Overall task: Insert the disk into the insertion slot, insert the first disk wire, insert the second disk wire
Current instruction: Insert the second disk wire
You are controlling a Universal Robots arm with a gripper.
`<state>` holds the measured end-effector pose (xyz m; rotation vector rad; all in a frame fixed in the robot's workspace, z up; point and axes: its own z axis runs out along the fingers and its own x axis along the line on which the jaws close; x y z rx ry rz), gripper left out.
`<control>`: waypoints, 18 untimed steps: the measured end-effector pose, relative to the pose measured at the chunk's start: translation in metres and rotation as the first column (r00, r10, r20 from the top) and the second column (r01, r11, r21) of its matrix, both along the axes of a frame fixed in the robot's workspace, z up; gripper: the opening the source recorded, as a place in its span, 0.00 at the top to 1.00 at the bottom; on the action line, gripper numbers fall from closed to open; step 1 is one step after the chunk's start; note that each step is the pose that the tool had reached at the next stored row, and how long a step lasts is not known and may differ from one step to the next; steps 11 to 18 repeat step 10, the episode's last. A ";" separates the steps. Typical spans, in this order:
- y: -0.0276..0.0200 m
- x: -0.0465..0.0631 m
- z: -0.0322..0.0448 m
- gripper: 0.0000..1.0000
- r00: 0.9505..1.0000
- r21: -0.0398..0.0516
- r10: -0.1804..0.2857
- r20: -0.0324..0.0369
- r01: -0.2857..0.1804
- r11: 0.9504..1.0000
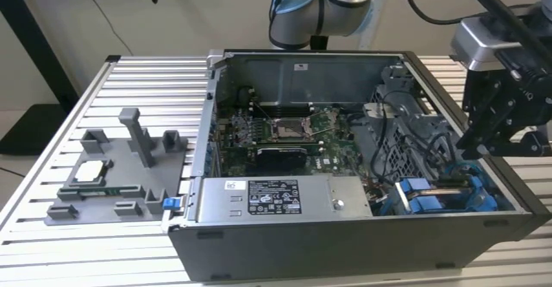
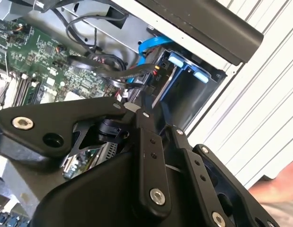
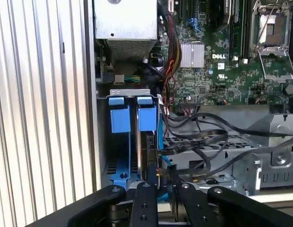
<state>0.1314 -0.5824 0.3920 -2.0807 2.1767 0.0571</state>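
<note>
Disk [image 3: 149, 153] just beyond gripper [image 3: 160, 182]

Green motherboard [image 1: 289, 132], perhaps grey fixture [image 1: 121, 170]

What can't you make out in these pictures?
- Where the black wires end: the tool covers them in the first wrist view.
- Inside of the insertion slot: blue frames and the case wall hide it in the exterior view.
- Near part of the motherboard: the tool's black links block it in the second wrist view.
</note>
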 end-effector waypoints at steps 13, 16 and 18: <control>0.0001 0.000 0.0049 0.00 1.000 -0.001 0.000 -0.006 0.000 1.000; 0.0001 0.000 0.0049 0.00 1.000 -0.001 0.000 -0.006 0.000 1.000; 0.0001 0.000 0.0049 0.00 1.000 -0.001 0.000 -0.006 0.000 1.000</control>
